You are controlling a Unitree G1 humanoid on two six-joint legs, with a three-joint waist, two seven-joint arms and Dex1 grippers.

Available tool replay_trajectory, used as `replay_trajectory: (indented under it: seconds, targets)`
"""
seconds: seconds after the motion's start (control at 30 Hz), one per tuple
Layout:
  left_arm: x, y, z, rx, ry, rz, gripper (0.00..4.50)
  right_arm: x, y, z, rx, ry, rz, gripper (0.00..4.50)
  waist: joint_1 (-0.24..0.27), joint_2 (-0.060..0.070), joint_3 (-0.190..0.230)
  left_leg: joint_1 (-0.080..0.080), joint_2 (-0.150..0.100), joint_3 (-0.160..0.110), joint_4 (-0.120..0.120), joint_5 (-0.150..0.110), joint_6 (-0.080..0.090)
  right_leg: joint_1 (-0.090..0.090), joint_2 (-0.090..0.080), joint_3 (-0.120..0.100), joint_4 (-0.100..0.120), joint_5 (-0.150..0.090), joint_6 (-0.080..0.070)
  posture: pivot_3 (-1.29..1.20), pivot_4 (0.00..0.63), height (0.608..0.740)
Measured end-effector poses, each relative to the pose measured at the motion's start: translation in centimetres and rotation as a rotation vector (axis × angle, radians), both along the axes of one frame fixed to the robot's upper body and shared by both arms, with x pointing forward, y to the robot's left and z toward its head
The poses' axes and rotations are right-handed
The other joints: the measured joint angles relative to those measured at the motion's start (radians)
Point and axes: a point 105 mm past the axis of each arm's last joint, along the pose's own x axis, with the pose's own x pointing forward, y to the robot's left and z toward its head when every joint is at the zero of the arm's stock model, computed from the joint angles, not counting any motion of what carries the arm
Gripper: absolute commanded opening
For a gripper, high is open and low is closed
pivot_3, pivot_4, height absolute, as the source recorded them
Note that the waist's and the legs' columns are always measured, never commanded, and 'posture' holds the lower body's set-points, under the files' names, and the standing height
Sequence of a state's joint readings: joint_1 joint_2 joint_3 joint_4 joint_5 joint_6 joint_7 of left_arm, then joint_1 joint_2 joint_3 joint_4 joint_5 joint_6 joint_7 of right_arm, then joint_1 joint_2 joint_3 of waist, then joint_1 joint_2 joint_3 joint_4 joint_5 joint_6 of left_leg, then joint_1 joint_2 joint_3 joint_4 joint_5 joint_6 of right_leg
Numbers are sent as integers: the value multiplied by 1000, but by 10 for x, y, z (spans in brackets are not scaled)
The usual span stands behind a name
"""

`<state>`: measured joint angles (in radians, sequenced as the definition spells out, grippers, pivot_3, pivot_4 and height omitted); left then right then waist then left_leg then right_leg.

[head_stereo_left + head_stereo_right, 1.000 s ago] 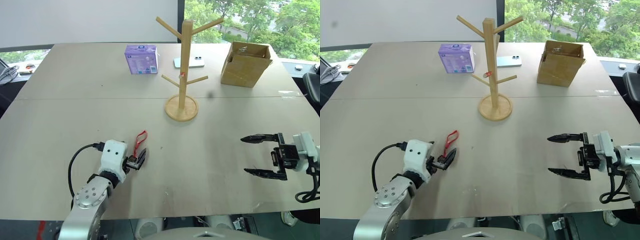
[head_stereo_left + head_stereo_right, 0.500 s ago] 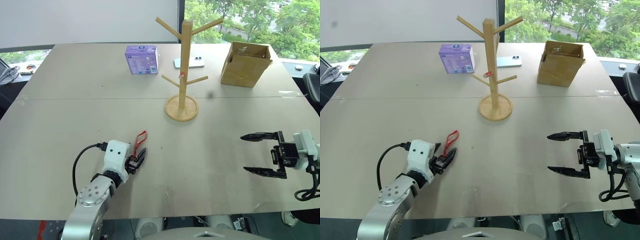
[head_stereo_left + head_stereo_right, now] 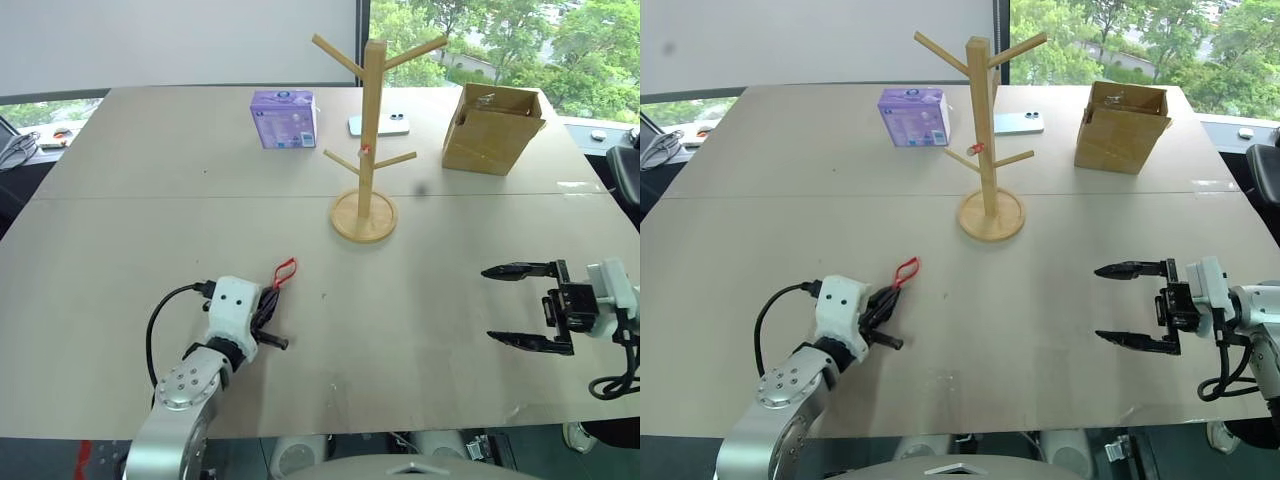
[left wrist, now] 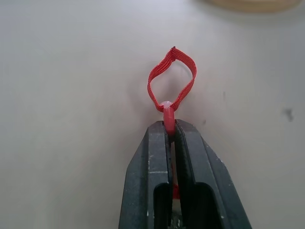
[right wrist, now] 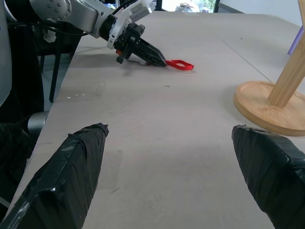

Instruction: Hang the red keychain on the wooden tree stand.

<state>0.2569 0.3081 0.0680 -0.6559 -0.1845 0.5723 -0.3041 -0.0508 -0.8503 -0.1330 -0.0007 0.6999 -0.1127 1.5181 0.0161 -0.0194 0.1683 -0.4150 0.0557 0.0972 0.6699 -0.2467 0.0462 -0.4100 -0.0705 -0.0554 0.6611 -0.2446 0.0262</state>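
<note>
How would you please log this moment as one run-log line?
left claw: shut on thin red cord keychain | right claw: open, apart | tall light-wood tree stand: pegs bare | phase: grasped, not hung

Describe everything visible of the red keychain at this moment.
The red keychain is a thin woven red cord forming a small open loop, gathered at a small pale red bead or knot. Below that, its stem is clamped between the two black fingers of the left pincer, which is shut on it. The loop sticks out beyond the fingertips, low over the grey table, on the near left side and well short of the wooden tree stand. Any key is hidden between the fingers.
</note>
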Motion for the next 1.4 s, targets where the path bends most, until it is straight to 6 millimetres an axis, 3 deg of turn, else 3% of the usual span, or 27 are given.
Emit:
replay_trajectory:
  seconds: [0.13,0.3,0.5,0.9,1.1,1.4]
  targets:
    - [5,-20,37,-54,-198,-121,93,7,-1,13,10,-32,-15,4500,-1,0,0,0,0,0,0,0,0,0,0,0,0,0,0,0,150,740]
    - [1,-52,93,-129,-500,-315,93,22,-8,47,51,-53,-72,4500,1,0,0,0,0,0,0,0,0,1,0,0,0,0,0,0,150,740]
    - [8,-74,117,-184,-669,-412,93,34,-10,70,72,-75,-116,4500,0,0,0,0,-1,0,1,0,0,1,0,0,0,1,0,0,150,740]
    - [54,-81,110,-203,-661,-282,93,43,-13,75,50,-100,-163,4500,-1,0,0,0,-2,0,2,1,0,1,1,-1,0,1,1,0,150,740]
    - [64,-98,113,-211,-666,-314,93,44,-11,75,56,-108,-166,4500,1,0,0,-1,-2,0,2,1,-1,1,1,-1,0,1,1,0,150,740]
    - [76,-101,108,-217,-643,-312,93,43,-9,75,58,-112,-176,4500,-1,0,0,-1,-2,0,2,3,-4,1,1,-1,0,1,1,0,150,740]
